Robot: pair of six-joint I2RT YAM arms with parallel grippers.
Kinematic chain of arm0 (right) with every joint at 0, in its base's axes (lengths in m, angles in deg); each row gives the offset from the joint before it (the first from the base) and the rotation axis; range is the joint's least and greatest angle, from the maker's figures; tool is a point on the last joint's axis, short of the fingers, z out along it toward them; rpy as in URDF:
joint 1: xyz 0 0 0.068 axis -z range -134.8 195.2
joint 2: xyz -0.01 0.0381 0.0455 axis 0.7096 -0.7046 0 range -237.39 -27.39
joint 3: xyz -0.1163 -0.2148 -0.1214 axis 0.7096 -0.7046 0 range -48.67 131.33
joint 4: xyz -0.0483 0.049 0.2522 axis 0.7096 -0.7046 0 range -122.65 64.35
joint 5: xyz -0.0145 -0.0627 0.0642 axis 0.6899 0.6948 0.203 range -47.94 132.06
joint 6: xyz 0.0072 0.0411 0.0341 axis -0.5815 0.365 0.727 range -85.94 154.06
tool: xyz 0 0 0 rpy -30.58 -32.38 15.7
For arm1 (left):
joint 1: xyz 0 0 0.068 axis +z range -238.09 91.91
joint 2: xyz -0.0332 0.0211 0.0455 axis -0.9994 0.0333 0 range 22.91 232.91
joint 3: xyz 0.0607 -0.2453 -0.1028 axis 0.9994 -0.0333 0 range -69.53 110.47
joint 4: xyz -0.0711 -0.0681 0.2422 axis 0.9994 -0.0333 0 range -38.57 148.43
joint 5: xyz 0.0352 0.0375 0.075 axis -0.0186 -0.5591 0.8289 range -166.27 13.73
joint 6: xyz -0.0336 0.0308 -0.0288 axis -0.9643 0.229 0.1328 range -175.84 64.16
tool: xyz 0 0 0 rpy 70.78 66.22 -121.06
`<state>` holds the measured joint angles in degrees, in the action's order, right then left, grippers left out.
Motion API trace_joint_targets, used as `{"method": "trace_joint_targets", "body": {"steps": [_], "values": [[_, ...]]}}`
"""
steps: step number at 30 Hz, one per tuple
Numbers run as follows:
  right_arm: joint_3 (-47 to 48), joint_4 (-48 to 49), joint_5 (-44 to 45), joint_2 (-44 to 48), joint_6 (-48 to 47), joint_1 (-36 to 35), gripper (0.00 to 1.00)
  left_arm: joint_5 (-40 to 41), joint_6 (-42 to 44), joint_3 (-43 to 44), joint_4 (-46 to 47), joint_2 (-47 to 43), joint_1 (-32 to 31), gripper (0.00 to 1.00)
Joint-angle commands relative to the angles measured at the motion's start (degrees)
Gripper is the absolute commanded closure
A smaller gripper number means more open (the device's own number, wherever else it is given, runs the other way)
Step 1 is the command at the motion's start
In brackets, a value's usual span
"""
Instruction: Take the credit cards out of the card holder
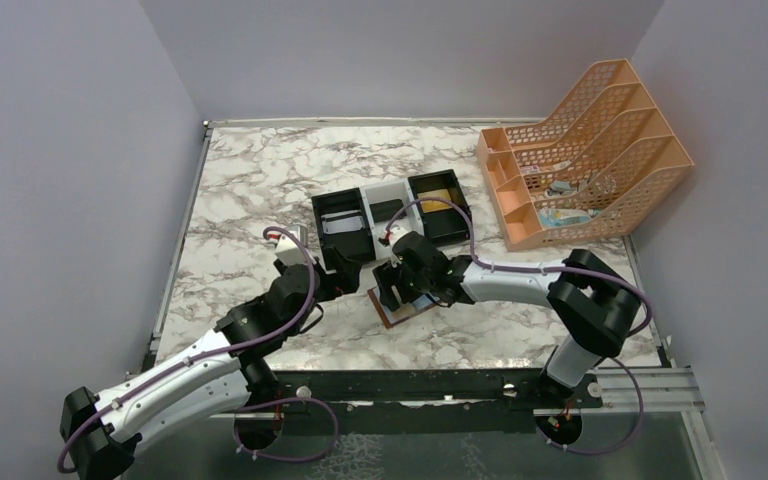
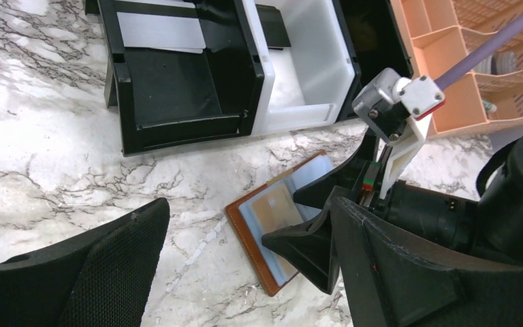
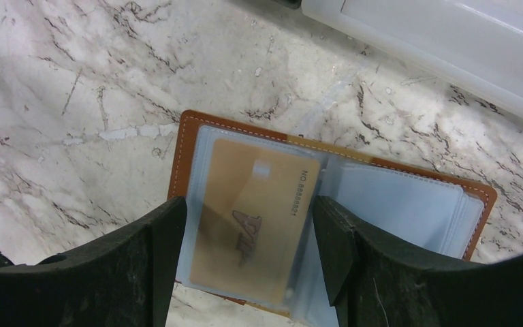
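Note:
The brown leather card holder (image 1: pixel 392 318) lies open on the marble table, blue-grey sleeves up. It also shows in the left wrist view (image 2: pixel 247 238) and the right wrist view (image 3: pixel 189 139). A gold credit card (image 3: pixel 252 211) sits in its left clear sleeve and also shows in the left wrist view (image 2: pixel 277 208). My right gripper (image 3: pixel 248 212) is open right over the holder, one finger on each long side of the gold card. My left gripper (image 2: pixel 245 208) is open and empty, just left of the holder, its fingers (image 2: pixel 82 272) wide apart.
A black-white-black tray (image 1: pixel 358 205) stands just behind the holder, with a pale card (image 1: pixel 340 227), a dark card (image 1: pixel 387 209) and a yellow card (image 1: pixel 437 196) in its compartments. An orange file rack (image 1: pixel 600 150) stands at the back right. Walls close the table in.

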<state>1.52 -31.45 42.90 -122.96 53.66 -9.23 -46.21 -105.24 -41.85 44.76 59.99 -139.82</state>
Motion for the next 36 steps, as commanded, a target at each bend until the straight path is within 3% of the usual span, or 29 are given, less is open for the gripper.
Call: {"method": "trace_joint_targets", "body": {"steps": [1, 11, 20, 28, 30, 33, 36], "values": [[2.2, -1.27, 2.04, -1.75, -0.68, -0.59, 0.3, 0.48, 0.31, 0.46, 0.61, 1.77, 0.3, 0.09], [3.31, -3.69, 5.87, -5.25, 1.23, -0.67, 0.32, -1.5, 0.54, -0.07, 3.14, 3.03, 0.3, 0.09], [-3.11, 7.02, -8.43, -0.55, 3.19, 2.6, 0.46, -3.53, 1.58, 0.77, 3.12, 4.59, 0.25, 0.09], [-7.77, 13.83, -17.59, -0.79, 6.49, 8.81, 0.49, -8.76, 6.13, 1.12, 5.89, 7.38, 0.31, 0.09], [-7.26, 13.04, -17.6, -1.14, 5.62, 8.94, 0.48, -10.35, 7.58, 1.5, 6.47, 8.8, 0.26, 0.09], [-6.7, 11.29, -17.16, -0.92, 3.09, 8.87, 0.4, -10.24, 7.35, 2.35, 6.12, 10.46, 0.26, 0.09], [-6.38, 8.67, -11.53, 0.31, 1.98, 8.11, 0.35, -8.88, 5.86, 1.97, 6.21, 10.27, 0.31, 0.09]]}}
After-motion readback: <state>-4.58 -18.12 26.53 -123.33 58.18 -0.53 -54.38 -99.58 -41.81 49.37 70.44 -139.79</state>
